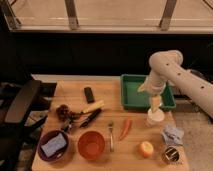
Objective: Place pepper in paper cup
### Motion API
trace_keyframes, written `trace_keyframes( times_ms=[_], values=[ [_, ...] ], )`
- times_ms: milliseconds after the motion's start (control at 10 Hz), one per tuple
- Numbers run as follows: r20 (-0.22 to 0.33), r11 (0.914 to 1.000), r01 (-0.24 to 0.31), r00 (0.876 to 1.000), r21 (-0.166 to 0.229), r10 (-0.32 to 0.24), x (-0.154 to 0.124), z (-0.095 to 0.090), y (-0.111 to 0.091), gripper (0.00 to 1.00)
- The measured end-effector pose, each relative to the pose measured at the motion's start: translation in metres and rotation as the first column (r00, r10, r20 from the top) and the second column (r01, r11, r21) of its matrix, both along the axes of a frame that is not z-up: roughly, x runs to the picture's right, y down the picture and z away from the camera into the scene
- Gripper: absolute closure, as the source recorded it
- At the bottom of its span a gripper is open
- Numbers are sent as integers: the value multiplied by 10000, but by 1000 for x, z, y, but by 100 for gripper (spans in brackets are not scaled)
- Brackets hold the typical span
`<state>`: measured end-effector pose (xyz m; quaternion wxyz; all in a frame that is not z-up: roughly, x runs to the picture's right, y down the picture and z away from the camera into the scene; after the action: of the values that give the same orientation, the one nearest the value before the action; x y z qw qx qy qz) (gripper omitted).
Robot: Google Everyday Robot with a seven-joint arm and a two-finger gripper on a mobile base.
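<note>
While the pepper (125,129) lies on the desk (70,98) (just left of the paper cup (154,118)), the hand (155,104) hangs directly above that cup, spread wide, holding nothing.

Around the pepper (125,128): bare table (111,99) from 11 to 12 o'clock, up to the near wall of the green tray (131,98). Narrow open strip at 3 o'clock, ending at the paper cup (154,118). Fork (111,136) just beside at 9 o'clock, orange bowl (92,145) beyond it at 8. Round fruit (146,149) near at 5 o'clock. Open from above.

Over the paper cup: gripper (155,104) hanging right above the mouth, jaws spread, arm (167,67) rising toward 12 o'clock across the tray. Blue cloth (172,134) near at 4 o'clock of the cup, can (171,155) beyond at 5.
</note>
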<state>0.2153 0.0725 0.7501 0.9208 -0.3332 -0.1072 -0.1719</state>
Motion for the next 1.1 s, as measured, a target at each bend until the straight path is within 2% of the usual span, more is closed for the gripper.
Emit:
trace_keyframes(
  times_ms=[200, 300, 400, 600, 1100],
  values=[
    [667, 9924, 1196, 9904, 285, -1213, -23, -10, 13, 20],
    [971, 9852, 1682, 9805, 343, -1707, -36, -14, 22, 20],
    [1445, 9741, 2238, 9633, 323, -2261, -49, -17, 36, 20],
    [2088, 9680, 2510, 9463, 70, -2469, -60, -23, 52, 20],
    [2115, 9656, 2598, 9437, 19, -2544, -61, -24, 54, 20]
  ],
)
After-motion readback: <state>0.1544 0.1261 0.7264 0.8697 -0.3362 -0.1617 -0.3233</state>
